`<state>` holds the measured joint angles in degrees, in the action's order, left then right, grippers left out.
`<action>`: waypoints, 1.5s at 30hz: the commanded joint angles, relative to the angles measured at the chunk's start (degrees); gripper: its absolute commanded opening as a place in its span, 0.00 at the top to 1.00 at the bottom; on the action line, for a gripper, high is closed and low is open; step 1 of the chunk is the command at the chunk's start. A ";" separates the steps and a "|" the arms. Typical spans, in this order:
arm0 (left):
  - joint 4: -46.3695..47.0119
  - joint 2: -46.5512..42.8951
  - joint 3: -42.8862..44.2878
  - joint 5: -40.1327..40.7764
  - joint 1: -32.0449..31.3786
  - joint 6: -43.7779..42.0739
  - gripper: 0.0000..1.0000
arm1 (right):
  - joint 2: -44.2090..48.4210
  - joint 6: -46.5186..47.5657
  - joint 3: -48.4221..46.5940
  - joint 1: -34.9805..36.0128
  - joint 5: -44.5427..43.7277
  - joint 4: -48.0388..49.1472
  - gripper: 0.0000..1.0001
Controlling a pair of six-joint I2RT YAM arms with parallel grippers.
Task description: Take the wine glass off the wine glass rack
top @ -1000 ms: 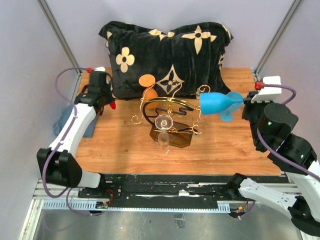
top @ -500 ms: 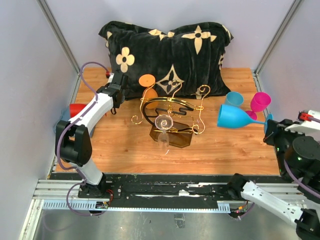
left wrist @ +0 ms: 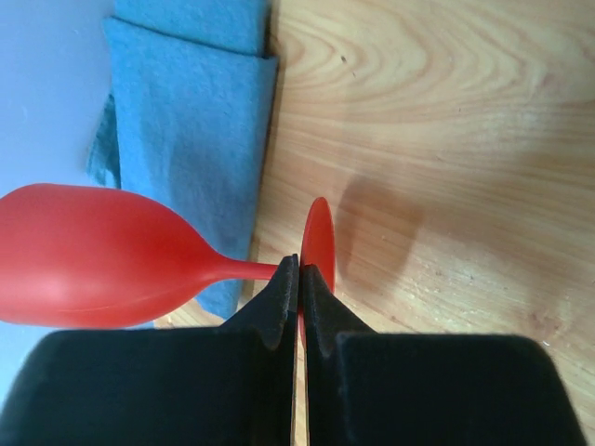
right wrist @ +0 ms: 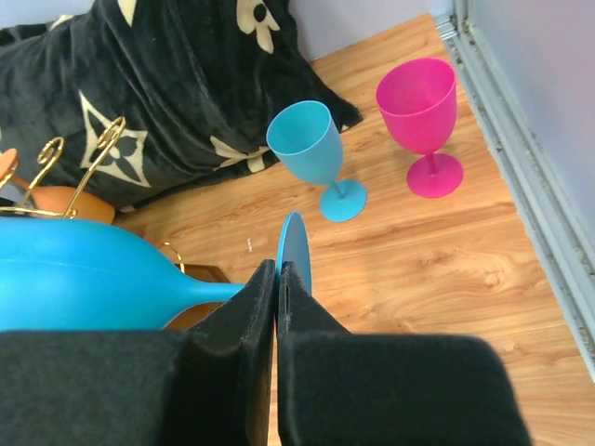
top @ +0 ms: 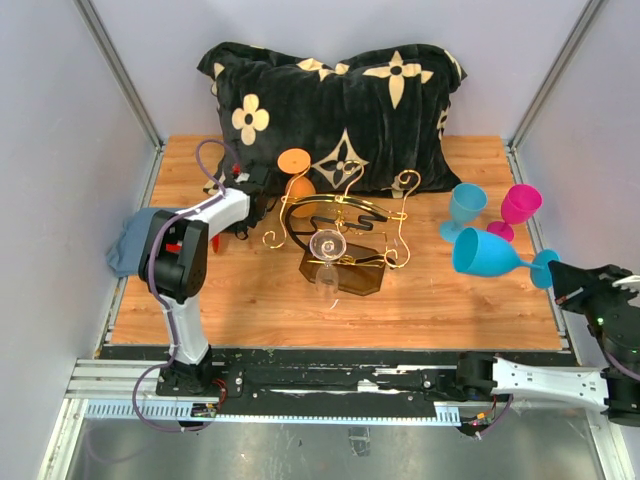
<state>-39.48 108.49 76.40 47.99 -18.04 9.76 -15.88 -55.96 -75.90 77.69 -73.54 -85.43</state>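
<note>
Pinching the stem at the foot, the right hand (right wrist: 277, 279) carries a blue wine glass (right wrist: 84, 279) sideways near the standing teal goblet (right wrist: 311, 149) and pink goblet (right wrist: 420, 107), likely to join them. The left hand (left wrist: 297, 279) is clamped on a red wine glass (left wrist: 102, 255) over a blue cloth (left wrist: 195, 111). The wine glass rack (top: 340, 225) holds a clear glass (top: 327, 245) and, apparently, an orange glass (top: 297, 175).

A gold wire rack (top: 345, 212) stands mid-way across the wooden table (top: 450, 300), with a clear wine glass (top: 327, 245) in its rails and an orange glass (top: 297, 175) at its back-left. The right gripper (top: 553, 272) holds a blue wine glass (top: 485, 254) sideways, near a standing light-blue glass (top: 465, 205) and pink glass (top: 518, 207).
</note>
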 commanded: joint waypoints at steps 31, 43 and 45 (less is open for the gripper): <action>6.23 11.13 -2.12 -3.13 -2.55 2.37 1.00 | 10.95 -4.33 9.50 8.01 -12.06 -6.10 0.99; 12.79 10.91 -4.47 -13.85 -2.83 6.02 0.99 | 12.51 -4.30 9.17 11.70 -12.35 -6.16 0.99; 13.76 10.09 -5.24 -15.44 -2.86 5.79 1.00 | 11.89 -4.15 9.02 11.75 -12.90 -6.18 0.99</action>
<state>-32.42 117.16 74.13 49.19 -19.97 9.32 -4.34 -59.68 -66.24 87.88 -81.03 -88.58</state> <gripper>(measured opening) 0.023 0.016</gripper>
